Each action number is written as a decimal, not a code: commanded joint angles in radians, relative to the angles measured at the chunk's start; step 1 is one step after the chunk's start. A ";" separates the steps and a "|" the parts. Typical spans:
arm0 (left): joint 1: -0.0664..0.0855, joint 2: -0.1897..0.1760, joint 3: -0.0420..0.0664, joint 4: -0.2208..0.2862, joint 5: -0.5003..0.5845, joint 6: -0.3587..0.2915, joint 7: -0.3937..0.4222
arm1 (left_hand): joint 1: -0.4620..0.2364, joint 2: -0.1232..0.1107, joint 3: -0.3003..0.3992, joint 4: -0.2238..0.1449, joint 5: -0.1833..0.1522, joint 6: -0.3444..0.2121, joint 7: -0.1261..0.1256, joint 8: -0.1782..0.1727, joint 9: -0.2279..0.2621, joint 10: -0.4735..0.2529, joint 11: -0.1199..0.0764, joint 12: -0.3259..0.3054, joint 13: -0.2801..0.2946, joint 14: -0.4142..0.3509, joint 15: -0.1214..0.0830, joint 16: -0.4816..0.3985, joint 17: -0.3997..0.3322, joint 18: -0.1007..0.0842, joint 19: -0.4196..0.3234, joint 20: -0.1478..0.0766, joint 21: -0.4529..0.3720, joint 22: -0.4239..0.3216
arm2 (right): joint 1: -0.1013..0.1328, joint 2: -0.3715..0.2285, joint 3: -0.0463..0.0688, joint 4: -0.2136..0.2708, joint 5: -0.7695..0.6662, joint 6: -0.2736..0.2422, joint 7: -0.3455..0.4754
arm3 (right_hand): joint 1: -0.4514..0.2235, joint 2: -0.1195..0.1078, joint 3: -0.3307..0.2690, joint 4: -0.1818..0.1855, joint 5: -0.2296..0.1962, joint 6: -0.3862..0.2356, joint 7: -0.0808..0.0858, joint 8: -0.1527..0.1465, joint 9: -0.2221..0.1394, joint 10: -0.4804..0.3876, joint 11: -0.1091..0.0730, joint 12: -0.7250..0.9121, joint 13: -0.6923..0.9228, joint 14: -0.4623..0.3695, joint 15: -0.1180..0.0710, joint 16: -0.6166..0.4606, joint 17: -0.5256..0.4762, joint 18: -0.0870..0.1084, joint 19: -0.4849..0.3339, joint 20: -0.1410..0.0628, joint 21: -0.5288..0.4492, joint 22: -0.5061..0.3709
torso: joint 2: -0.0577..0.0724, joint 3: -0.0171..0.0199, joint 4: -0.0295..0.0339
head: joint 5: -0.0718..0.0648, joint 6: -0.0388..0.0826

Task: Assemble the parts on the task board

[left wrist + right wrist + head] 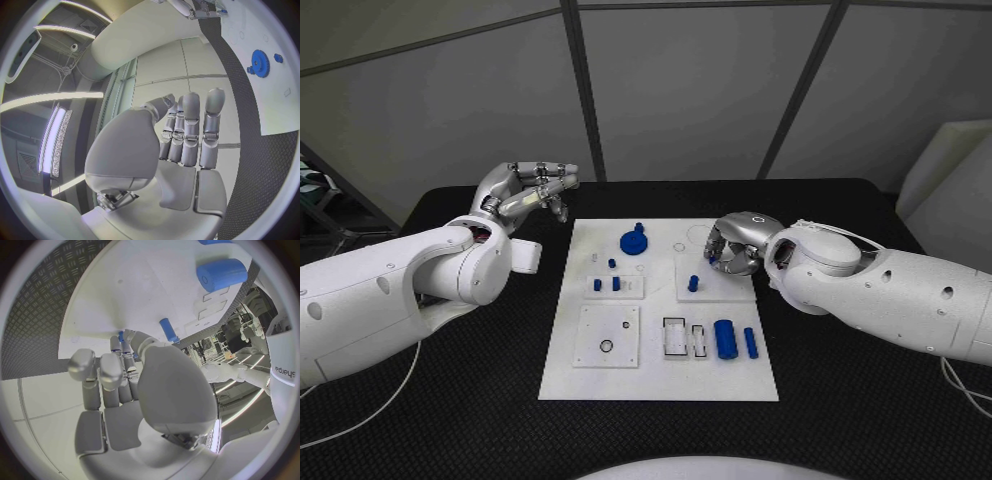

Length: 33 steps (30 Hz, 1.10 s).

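The white task board (661, 385) lies in the middle of the table. On it are a blue gear (633, 241), two short blue pegs (606, 285), an upright blue peg (692, 285), a thick blue cylinder (726, 338) and a slim blue pin (750, 343). My right hand (737, 243) hovers over the board's far right part with its fingers curled, and a small blue part (121, 335) sits pinched at its fingertips. My left hand (531, 190) is raised off the board's far left corner, its fingers (190, 130) straight and holding nothing. The gear (259, 62) lies well apart from it.
Two black-rimmed round holes are in a square white sub-plate at the board's near left. Two rectangular slots (687, 338) sit beside the thick cylinder. Black table (848, 400) surrounds the board, with grey wall panels behind.
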 commanded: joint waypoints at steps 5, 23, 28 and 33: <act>0.001 0.000 0.001 0.001 0.005 0.011 0.013 | 0.000 0.013 -0.006 -0.002 -0.002 -0.002 0.001 0.000 -0.002 -0.008 0.002 0.003 0.001 -0.009 0.000 -0.005 -0.001 0.042 -0.007 -0.002 -0.006 -0.001 | -0.004 0.008 -0.002 -0.008 -0.032 0.044 -0.017 | 0.001 0.011 0.010 -0.003 -0.004 0.013 -0.001 0.004 0.001 0.010 -0.003 0.001 0.000 0.044 -0.007 0.018 0.014 -0.021 0.014 -0.001 0.017 0.020 | 0.000 -0.0001 -0.0001 | -0.001 -0.001; 0.001 0.002 0.001 0.000 0.005 0.011 0.011 | -0.001 0.013 -0.007 -0.002 -0.002 -0.003 0.002 0.000 -0.002 -0.009 0.002 0.004 0.001 -0.009 0.000 -0.006 -0.002 0.042 -0.008 -0.002 -0.008 -0.002 | -0.014 0.016 -0.003 0.000 -0.074 -0.010 -0.033 | 0.008 0.046 0.037 -0.033 -0.045 0.080 -0.014 0.026 0.013 0.074 -0.021 0.015 0.013 0.039 -0.022 0.052 0.019 -0.040 0.070 -0.013 0.094 0.119 | -0.001 0.0002 -0.0010 | -0.002 -0.004; 0.001 0.002 0.001 -0.003 0.006 0.010 0.012 | 0.000 0.013 -0.007 -0.003 -0.002 -0.003 0.002 0.000 -0.002 -0.010 0.002 0.005 0.002 -0.010 0.000 -0.006 -0.003 0.043 -0.009 -0.001 -0.011 -0.004 | -0.014 0.004 -0.003 0.017 -0.077 -0.054 -0.034 | 0.010 0.048 0.044 -0.038 -0.043 0.083 -0.015 0.026 0.013 0.078 -0.022 0.013 0.014 0.039 -0.023 0.056 0.020 -0.041 0.073 -0.015 0.099 0.125 | -0.001 0.0006 -0.0007 | -0.003 -0.004; 0.001 0.001 0.001 -0.005 0.017 0.009 0.012 | 0.000 0.013 -0.007 -0.003 -0.002 -0.003 0.002 0.000 -0.002 -0.010 0.002 0.005 0.002 -0.010 0.000 -0.006 -0.003 0.043 -0.009 -0.001 -0.011 -0.004 | -0.014 -0.014 -0.003 0.044 -0.078 -0.106 -0.028 | 0.010 0.046 0.048 -0.041 -0.040 0.082 -0.014 0.025 0.013 0.078 -0.021 0.010 0.014 0.039 -0.023 0.060 0.022 -0.042 0.074 -0.015 0.102 0.129 | -0.002 -0.0002 -0.0006 | -0.005 -0.001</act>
